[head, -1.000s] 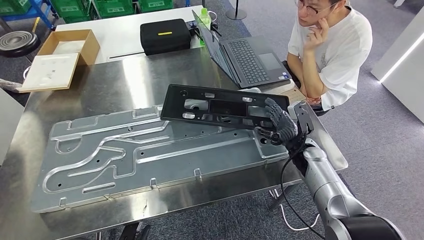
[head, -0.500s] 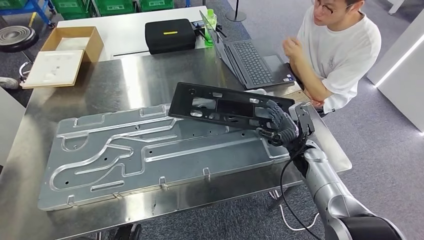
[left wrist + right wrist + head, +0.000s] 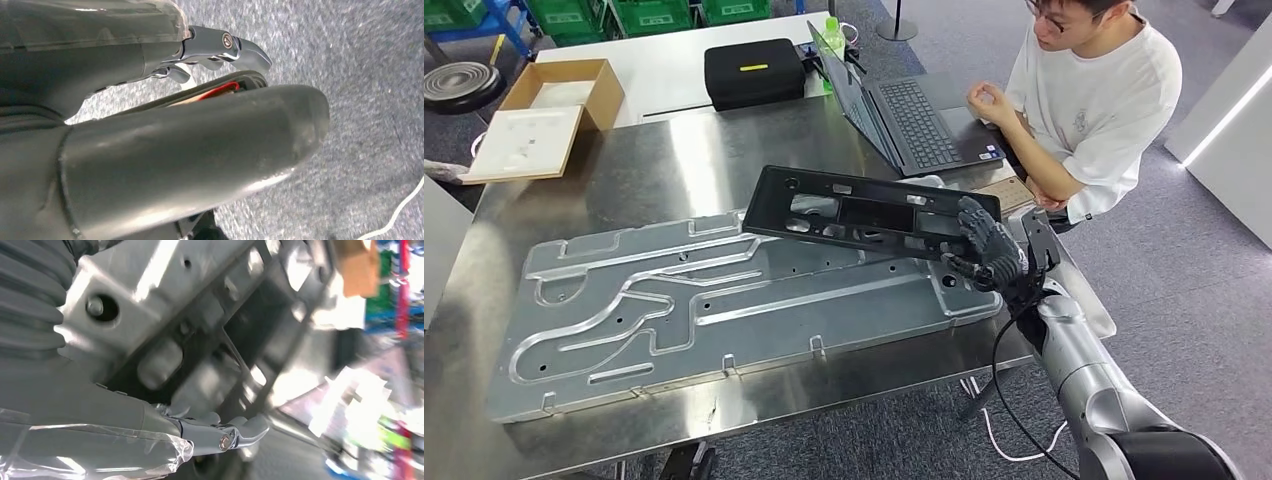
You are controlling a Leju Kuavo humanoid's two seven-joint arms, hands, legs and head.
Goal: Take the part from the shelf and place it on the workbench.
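Note:
My right hand (image 3: 989,250) grips the right end of a long black plastic part (image 3: 864,215) with several cut-outs. The part hangs tilted just above the right end of the steel workbench (image 3: 674,160), over the far right corner of a large ribbed aluminium plate (image 3: 724,300). In the right wrist view the part's upper face lies close against my right hand (image 3: 100,410), blurred. My left hand (image 3: 175,150) hangs over grey carpet with its thumb and fingers apart and nothing in them.
A person (image 3: 1084,100) in a white shirt sits at the bench's far right corner beside an open laptop (image 3: 914,115). A black case (image 3: 754,70), a green bottle (image 3: 832,35) and a cardboard box (image 3: 554,100) lie on the table behind. Green crates (image 3: 654,12) stand beyond.
The head view swayed right and back. The part stays in my right hand over the plate's corner, sitting slightly higher. The person's hand dropped from chin to chest height.

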